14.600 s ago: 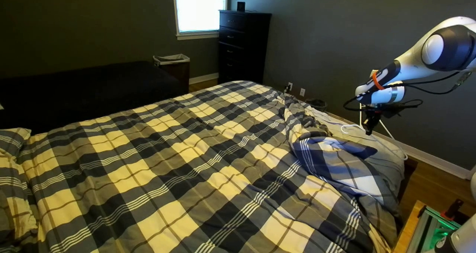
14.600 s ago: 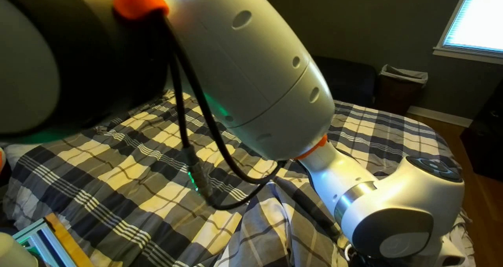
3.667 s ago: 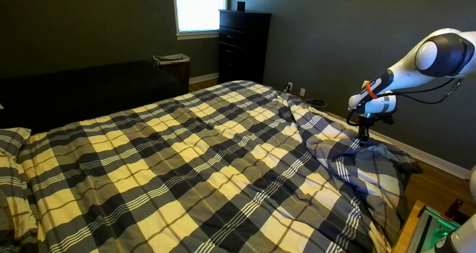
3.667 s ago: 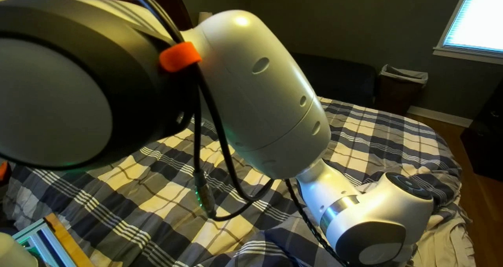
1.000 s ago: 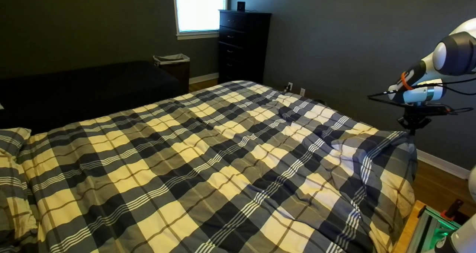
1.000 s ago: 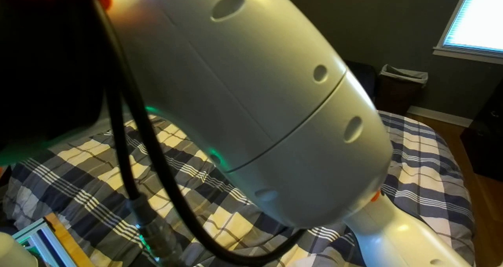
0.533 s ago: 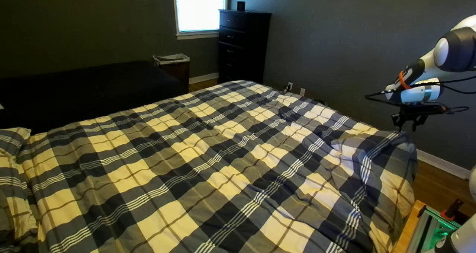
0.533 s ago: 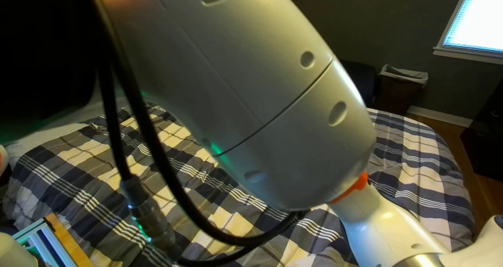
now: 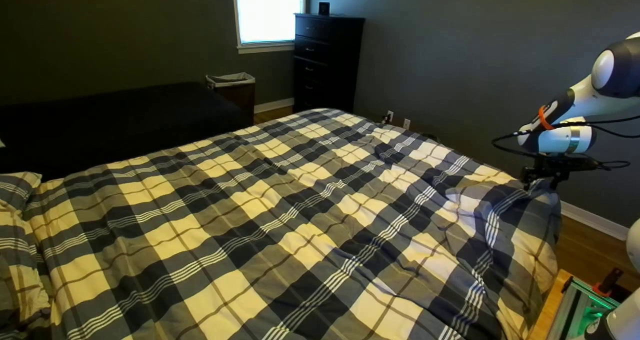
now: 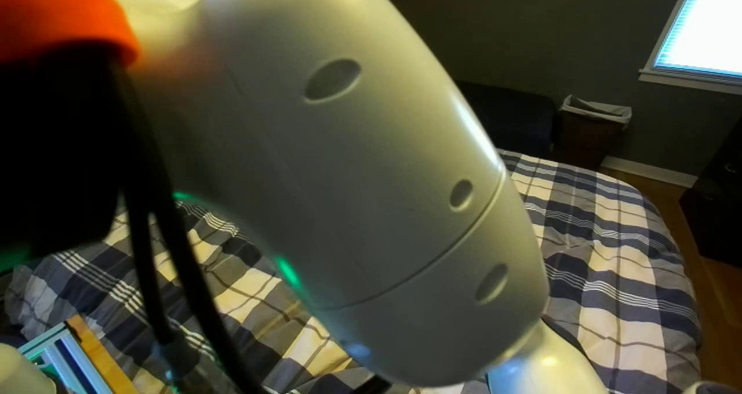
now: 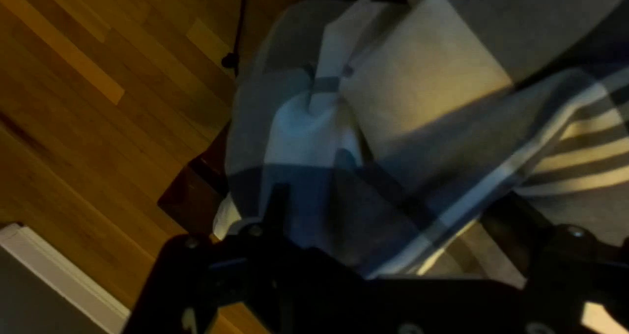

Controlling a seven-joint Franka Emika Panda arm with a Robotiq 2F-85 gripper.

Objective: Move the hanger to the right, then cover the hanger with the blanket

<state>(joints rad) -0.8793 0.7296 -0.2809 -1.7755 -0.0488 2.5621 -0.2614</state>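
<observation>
While a plaid blanket (image 9: 280,200) lies spread rightward from the pillows (image 9: 22,265) in an exterior view, the gripper (image 9: 540,185), opened wide, stands at its edge. In an exterior view: white arm (image 10: 359,168), blanket behind. Wrist view: blanket folds between parted fingers (image 11: 276,211); wood floor (image 11: 98,118) alongside.

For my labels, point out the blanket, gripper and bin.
Blanket (image 9: 282,202), in an exterior view: middle of its top.
Gripper (image 9: 540,183), in an exterior view: midway between its fingertips.
Bin (image 10: 584,138), in an exterior view: its dark outer wall.
</observation>
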